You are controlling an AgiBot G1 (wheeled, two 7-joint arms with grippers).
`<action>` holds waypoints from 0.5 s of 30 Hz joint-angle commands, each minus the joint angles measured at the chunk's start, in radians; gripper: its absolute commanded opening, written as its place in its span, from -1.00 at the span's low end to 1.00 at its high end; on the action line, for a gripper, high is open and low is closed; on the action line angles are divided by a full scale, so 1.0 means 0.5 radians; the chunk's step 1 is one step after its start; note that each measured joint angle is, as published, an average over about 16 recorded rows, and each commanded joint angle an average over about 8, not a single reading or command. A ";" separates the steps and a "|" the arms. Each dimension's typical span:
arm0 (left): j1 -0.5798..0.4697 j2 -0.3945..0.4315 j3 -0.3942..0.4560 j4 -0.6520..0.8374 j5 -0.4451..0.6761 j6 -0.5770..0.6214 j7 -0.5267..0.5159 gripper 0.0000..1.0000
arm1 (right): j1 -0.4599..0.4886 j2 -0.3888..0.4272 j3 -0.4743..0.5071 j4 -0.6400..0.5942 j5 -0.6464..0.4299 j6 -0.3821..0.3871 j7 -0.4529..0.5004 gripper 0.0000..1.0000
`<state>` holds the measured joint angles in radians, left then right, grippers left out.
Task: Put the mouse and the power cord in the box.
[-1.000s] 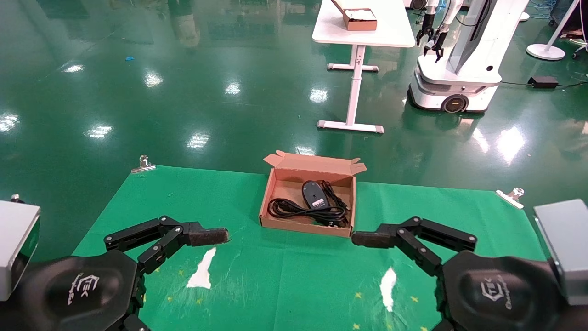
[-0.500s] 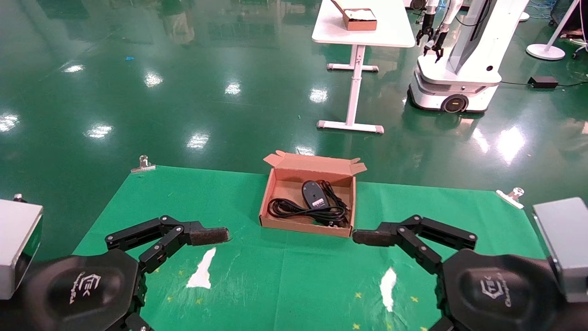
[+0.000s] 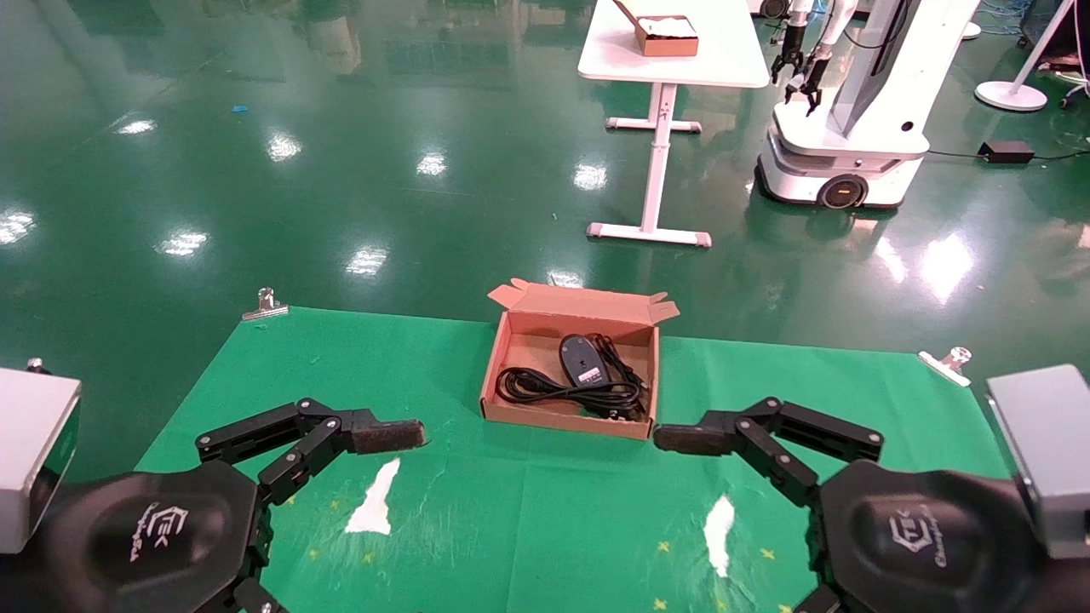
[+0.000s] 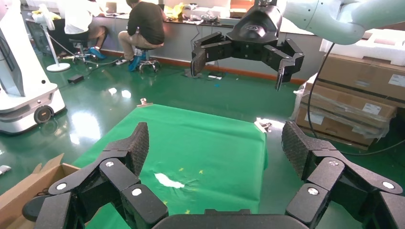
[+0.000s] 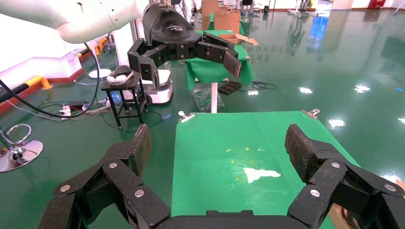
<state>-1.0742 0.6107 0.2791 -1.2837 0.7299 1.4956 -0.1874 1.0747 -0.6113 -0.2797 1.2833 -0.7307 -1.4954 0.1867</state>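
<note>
mouse (image 3: 582, 361) and cord (image 3: 566, 391) lay inside box (image 3: 507, 358) | left pincer (image 3: 375, 437) and right pincer (image 3: 694, 439) were spread, empty, high over bench (image 3: 426, 358) | judged done; best was to keep both clear of box

Your box (image 4: 19, 191) cut off at the left wrist view's edge, power cord's (image 3: 562, 390) plug end half hidden behind the box's near wall, mouse's (image 3: 581, 360) label too small to read
</note>
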 commanded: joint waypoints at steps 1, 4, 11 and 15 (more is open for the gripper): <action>0.000 0.000 0.000 0.000 0.000 0.000 0.000 1.00 | 0.000 0.000 0.000 0.000 0.000 0.000 0.000 1.00; 0.000 0.001 0.001 0.000 0.000 0.000 0.000 1.00 | 0.001 0.000 0.000 -0.001 -0.001 0.000 0.000 1.00; 0.000 0.001 0.001 0.000 0.001 -0.001 0.000 1.00 | 0.001 0.000 0.000 -0.002 -0.002 0.000 -0.001 1.00; 0.000 0.001 0.001 0.000 0.001 -0.001 0.000 1.00 | 0.002 0.000 -0.001 -0.002 -0.002 0.000 -0.001 1.00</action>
<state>-1.0744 0.6111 0.2797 -1.2835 0.7304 1.4954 -0.1873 1.0755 -0.6114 -0.2800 1.2823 -0.7315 -1.4954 0.1864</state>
